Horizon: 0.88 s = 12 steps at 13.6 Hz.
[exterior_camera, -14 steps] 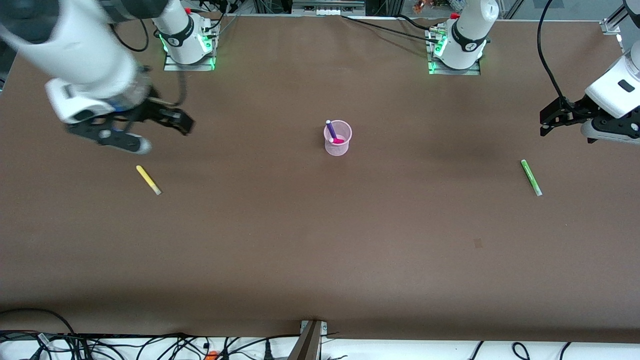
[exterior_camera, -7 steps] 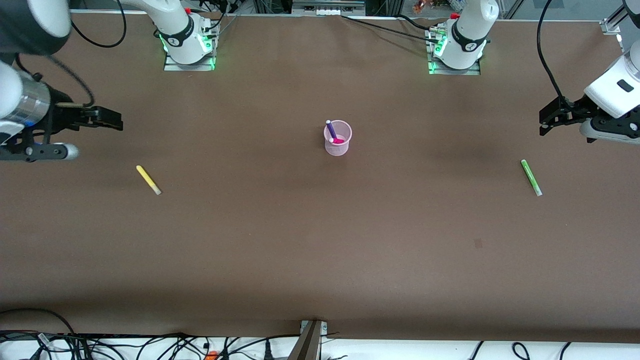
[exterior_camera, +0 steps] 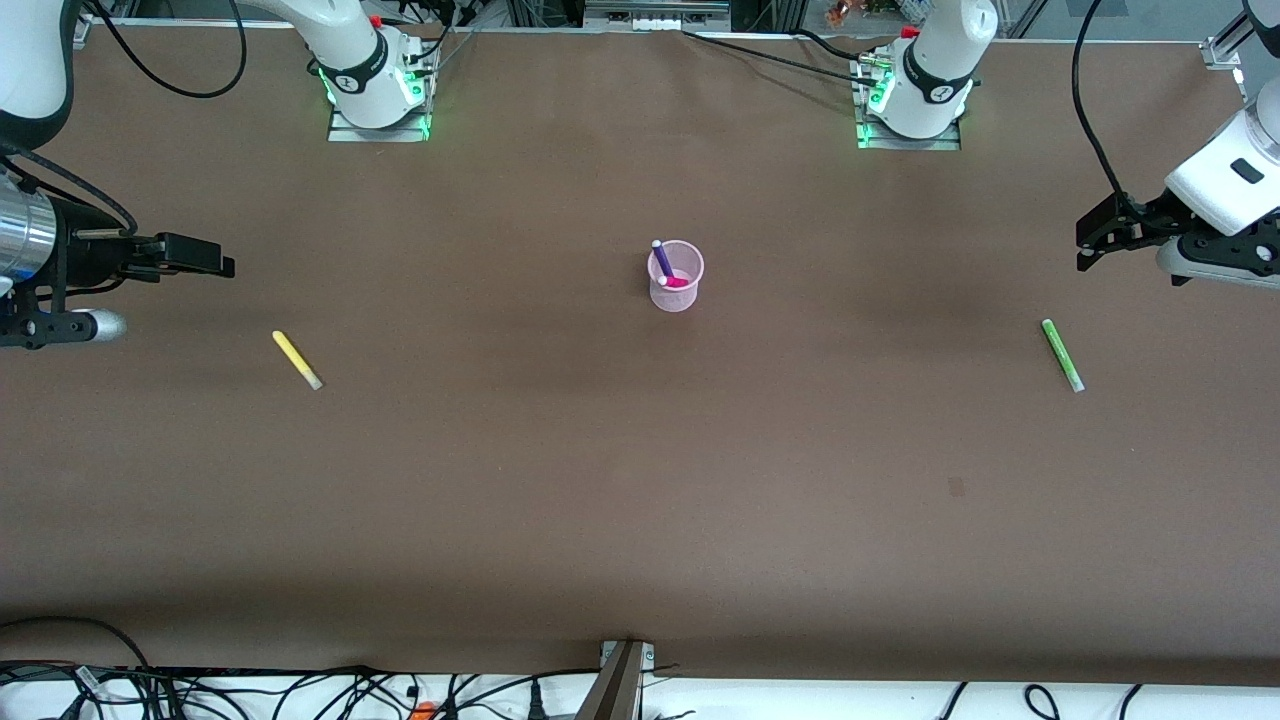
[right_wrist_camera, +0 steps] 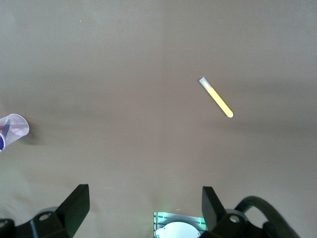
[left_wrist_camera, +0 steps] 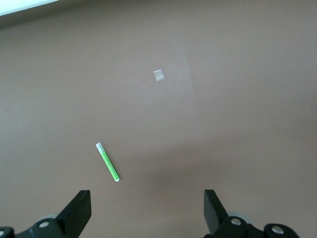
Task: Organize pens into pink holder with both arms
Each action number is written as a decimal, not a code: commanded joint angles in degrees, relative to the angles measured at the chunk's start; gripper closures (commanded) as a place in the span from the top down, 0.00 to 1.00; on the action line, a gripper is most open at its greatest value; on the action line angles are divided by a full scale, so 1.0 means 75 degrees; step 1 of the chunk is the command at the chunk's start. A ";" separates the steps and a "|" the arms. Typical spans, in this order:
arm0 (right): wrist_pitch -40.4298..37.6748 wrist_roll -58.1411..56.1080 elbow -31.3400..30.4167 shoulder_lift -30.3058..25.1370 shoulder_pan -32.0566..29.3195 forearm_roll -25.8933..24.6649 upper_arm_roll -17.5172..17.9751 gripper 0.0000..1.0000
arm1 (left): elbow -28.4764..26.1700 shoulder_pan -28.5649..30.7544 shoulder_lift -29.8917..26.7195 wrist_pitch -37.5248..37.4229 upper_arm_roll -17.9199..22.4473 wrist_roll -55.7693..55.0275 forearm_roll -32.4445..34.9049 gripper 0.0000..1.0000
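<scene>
The pink holder (exterior_camera: 676,276) stands mid-table with the dark purple pen (exterior_camera: 661,258) and the magenta-pink pen (exterior_camera: 677,283) in it; it also shows in the right wrist view (right_wrist_camera: 15,126). The yellow pen (exterior_camera: 297,360) lies flat toward the right arm's end, also seen in the right wrist view (right_wrist_camera: 216,97). The green pen (exterior_camera: 1062,354) lies flat toward the left arm's end, also seen in the left wrist view (left_wrist_camera: 107,162). My right gripper (exterior_camera: 215,260) is open and empty, in the air above the table at its end. My left gripper (exterior_camera: 1090,238) is open and empty, in the air above the green pen's area.
The two arm bases (exterior_camera: 375,85) (exterior_camera: 915,95) stand at the table's back edge. A small pale mark (left_wrist_camera: 159,75) lies on the brown table top. Cables run along the table's front edge (exterior_camera: 300,690).
My right arm has swung away from the holder toward its own end of the table and now hangs there, open. The left arm and the pens have not moved.
</scene>
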 commanded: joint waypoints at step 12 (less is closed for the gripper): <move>0.0892 0.0851 -0.0233 -0.0614 -0.4520 -0.2245 0.5568 0.99 | 0.0148 -0.0049 -0.0029 -0.0197 0.0022 0.0066 -0.0181 1.00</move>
